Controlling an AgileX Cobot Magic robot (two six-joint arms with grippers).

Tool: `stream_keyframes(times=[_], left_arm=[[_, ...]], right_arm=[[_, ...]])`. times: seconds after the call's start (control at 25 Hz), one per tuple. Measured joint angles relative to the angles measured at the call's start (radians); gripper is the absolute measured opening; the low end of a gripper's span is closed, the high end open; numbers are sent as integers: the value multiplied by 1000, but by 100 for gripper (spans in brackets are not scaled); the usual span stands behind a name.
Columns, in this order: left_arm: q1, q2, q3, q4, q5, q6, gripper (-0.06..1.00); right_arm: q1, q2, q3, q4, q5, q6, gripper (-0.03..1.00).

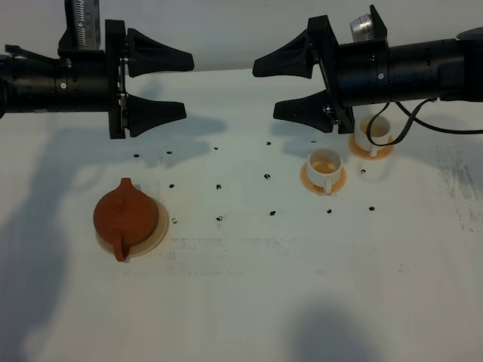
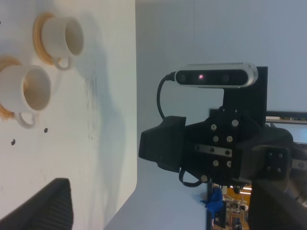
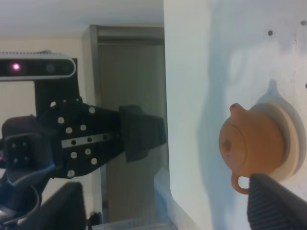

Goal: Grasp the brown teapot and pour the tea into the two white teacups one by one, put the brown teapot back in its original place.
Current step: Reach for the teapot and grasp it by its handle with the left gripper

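Observation:
The brown teapot (image 1: 123, 214) sits with its lid on upon the pale tan coaster (image 1: 157, 231), its original place, at the left. It also shows in the right wrist view as the teapot (image 3: 250, 142) on the coaster (image 3: 291, 139). The two white teacups (image 1: 326, 166) (image 1: 373, 131) stand on orange saucers at the right, and the left wrist view shows the same cups (image 2: 61, 34) (image 2: 28, 91). My left gripper (image 1: 188, 85) hovers open above and behind the teapot. My right gripper (image 1: 265, 90) is open, held high just left of the cups. The tea shows inside the cups.
Small black marks (image 1: 219, 185) dot the white table (image 1: 249, 294) between teapot and cups. The two arms face each other across the middle with a gap between their fingertips. The table's far edge (image 1: 226, 72) runs just behind them.

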Motion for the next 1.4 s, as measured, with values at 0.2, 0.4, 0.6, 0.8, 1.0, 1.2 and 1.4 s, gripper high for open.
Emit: stream_keyframes(times=[0.2,0.4,0.6,0.8,1.0,1.2,1.4], left_arm=[[0,0,0,0,0,0,73],[0,0,0,1,0,7,73],[0,0,0,1,-6,74,73],[0,-2,0,13,-20,239,73],[0,-56,0,194,-173,348,73],[0,-154,0,350,-349,355,72],[0,-238,0,495,-454,313,68]], right_arm=[[0,0,0,0,-1,-1,68],[0,0,0,0,-7,-2,68],[0,0,0,-4,-21,-29,67],[0,0,0,-19,-27,-144,62],[0,-11,0,-173,-118,-171,60],[0,-80,0,-451,-285,-90,60],[0,-156,0,-782,-363,83,59]])
